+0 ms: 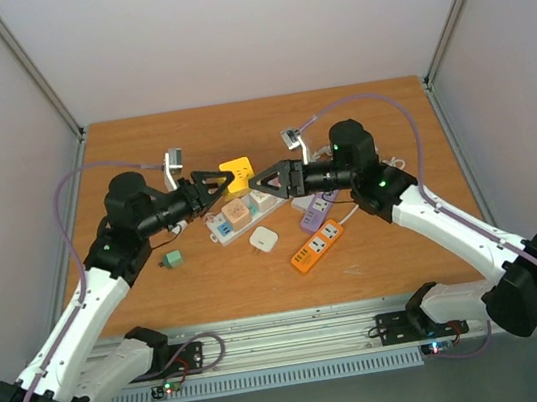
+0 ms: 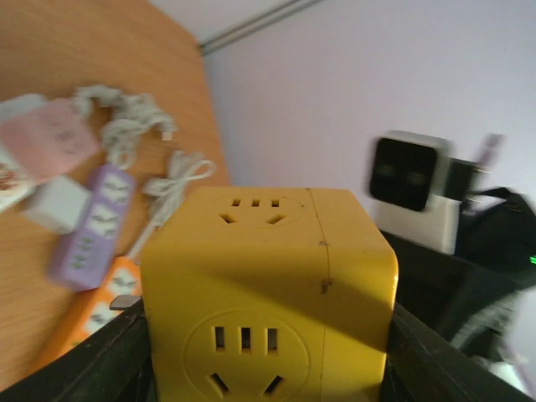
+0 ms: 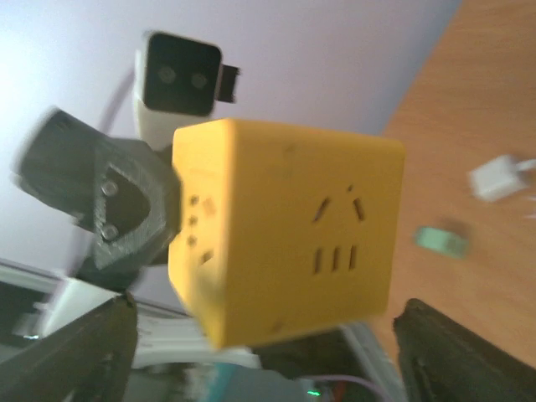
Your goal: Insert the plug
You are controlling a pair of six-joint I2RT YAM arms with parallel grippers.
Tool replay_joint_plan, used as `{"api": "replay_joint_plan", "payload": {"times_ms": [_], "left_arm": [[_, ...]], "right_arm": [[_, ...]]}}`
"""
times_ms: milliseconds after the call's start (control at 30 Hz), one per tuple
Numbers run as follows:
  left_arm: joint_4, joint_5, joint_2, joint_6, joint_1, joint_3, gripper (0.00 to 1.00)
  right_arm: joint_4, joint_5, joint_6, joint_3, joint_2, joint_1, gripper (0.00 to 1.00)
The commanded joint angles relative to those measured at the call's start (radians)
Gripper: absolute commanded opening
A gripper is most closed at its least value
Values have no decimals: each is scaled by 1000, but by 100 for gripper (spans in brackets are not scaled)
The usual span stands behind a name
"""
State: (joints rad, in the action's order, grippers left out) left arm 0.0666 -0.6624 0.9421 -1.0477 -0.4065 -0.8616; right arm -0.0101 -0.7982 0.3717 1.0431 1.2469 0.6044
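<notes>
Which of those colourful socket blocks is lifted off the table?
The yellow cube, gripped in the left hand; the orange strip, purple strip and white strip lie on the table.

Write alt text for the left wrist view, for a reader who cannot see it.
A yellow plastic cube socket adapter fills the foreground, clamped in the left gripper. Behind it on the wooden table lie a purple power strip, an orange power strip and white cord bundles; the right arm's wrist camera is blurred at right.
</notes>
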Motion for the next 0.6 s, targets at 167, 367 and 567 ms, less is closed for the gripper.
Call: {"api": "replay_joint_plan", "payload": {"times_ms": [167, 367, 567], "left_arm": [[421, 33, 75, 351, 1, -95, 36], [492, -36, 118, 428, 0, -103, 38], [494, -97, 137, 450, 0, -89, 39]], "right_arm": [[395, 206, -692, 72, -92, 10, 86], [460, 302, -1000, 66, -111, 102, 87], [423, 350, -1132, 58, -72, 176, 89]]}}
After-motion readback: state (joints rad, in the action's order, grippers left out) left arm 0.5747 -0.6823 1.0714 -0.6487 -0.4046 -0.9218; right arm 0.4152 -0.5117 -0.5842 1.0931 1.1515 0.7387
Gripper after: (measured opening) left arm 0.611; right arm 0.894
